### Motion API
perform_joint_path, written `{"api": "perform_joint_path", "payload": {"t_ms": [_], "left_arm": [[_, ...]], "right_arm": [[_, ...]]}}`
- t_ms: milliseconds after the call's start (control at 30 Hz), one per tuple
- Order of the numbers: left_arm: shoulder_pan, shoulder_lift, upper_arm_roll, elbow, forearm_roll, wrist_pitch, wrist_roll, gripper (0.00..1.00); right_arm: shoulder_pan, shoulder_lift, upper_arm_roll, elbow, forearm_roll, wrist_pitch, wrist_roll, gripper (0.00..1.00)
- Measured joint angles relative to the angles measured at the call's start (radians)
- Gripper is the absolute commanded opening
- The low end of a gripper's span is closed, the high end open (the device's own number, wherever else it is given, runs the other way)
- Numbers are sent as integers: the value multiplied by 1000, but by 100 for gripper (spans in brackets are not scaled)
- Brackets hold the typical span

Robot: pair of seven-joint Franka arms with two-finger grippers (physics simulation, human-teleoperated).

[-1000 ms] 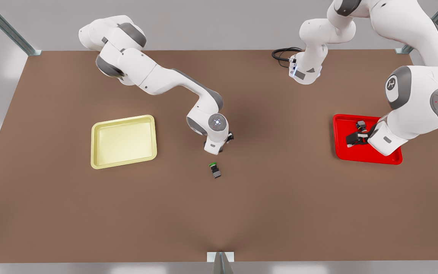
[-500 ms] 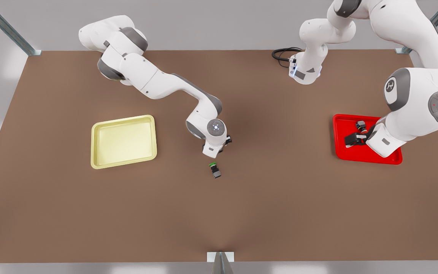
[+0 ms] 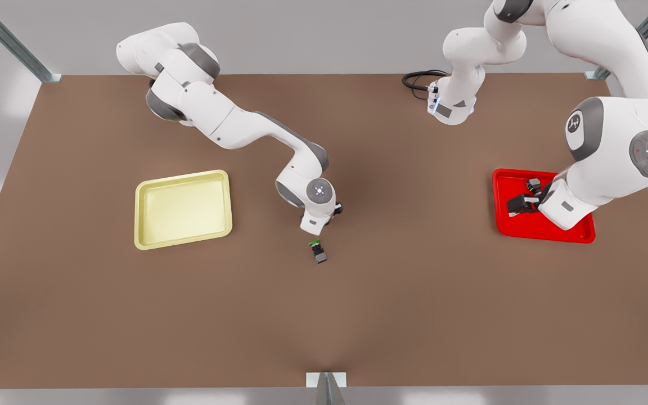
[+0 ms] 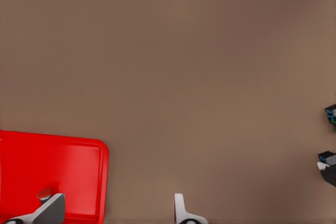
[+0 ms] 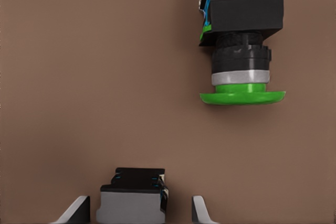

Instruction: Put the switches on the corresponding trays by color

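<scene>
A green-capped switch [image 3: 318, 251] [image 5: 241, 40] lies on its side on the brown table. Just behind it hangs my right gripper [image 3: 324, 218] [image 5: 139, 211], open, its fingers on either side of another dark grey switch body [image 5: 134, 195] with small gaps; that switch's cap is hidden. The pale yellow tray [image 3: 183, 209] lies to the front view's left with nothing in it. My left gripper [image 3: 522, 205] [image 4: 115, 211] hovers open over the red tray [image 3: 526, 228] [image 4: 52, 166], beside a small dark switch [image 3: 534, 184] lying in that tray.
A black cable [image 3: 418, 80] loops at the table's far edge by an arm base. A small metal bracket [image 3: 325, 380] sits at the near edge. The right gripper and green switch show at the edge of the left wrist view.
The right gripper has moved slightly toward the green switch. The left arm has shifted a little to the front view's left over the red tray. The switches on the table have not moved.
</scene>
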Motion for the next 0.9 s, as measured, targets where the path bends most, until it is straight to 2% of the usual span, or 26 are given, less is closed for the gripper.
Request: {"api": "perform_joint_path", "payload": {"t_ms": [67,467,667,733,800,867,900], "left_arm": [[0,0,0,0,0,0,-6,100],[-1,0,0,6,0,-8,-24,100],[-4,0,-7,5,0,-5,-32,100],[-1,-1,-9,5,0,-5,-32,100],[0,-1,-9,5,0,-5,-32,100],[1,0,-13,5,0,-3,-41,100],[-1,0,-14,5,0,-2,-42,100]], "right_arm": [[0,-1,0,3,0,-1,1,49],[-3,-4,2,28,8,-18,-10,50],[-69,-112,35,9,20,-173,-91,50],[-232,-226,115,-139,23,-180,-200,51],[-498,-402,228,-370,24,-181,-370,52],[-797,-560,377,-560,23,-206,-530,52],[-893,-633,402,-628,23,-224,-596,52]]}}
